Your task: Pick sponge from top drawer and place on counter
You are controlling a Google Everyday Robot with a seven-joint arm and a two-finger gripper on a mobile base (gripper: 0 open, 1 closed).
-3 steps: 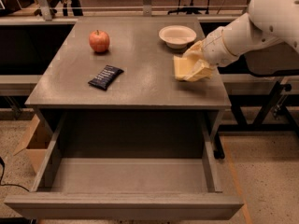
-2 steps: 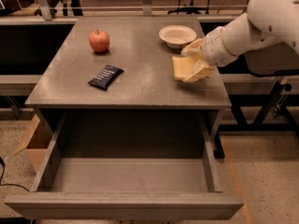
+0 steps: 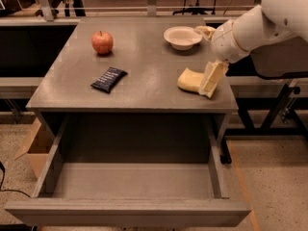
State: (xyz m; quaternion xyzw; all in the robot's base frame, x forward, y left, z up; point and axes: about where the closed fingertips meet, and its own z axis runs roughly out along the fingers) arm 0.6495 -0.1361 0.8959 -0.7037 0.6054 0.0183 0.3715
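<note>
since a second ago the sponge [image 3: 189, 80] has dropped from mid-air onto the counter [image 3: 144, 57], and the arm has swung so that one gripper finger now points down at the counter's right edge.

the gripper [image 3: 204, 61] hangs over the right rear part of the counter with its jaws wide apart. the lower finger [image 3: 212, 78] stands against the sponge's right end, touching or just overlapping it. the upper one [image 3: 204, 31] reaches out beside the bowl [image 3: 182, 36]. nothing is clamped between them.

the white bowl sits just behind the sponge, near the back right. a red apple [image 3: 102, 42] stands well apart at the back left. a dark packet [image 3: 109, 79] lies left of centre. none of these touches the sponge.

the sponge rests near the front right corner of the counter. its long axis runs roughly left to right, the left end toward the counter's middle and the right end at the finger. the top drawer [image 3: 127, 213] is pulled fully out below.
</note>
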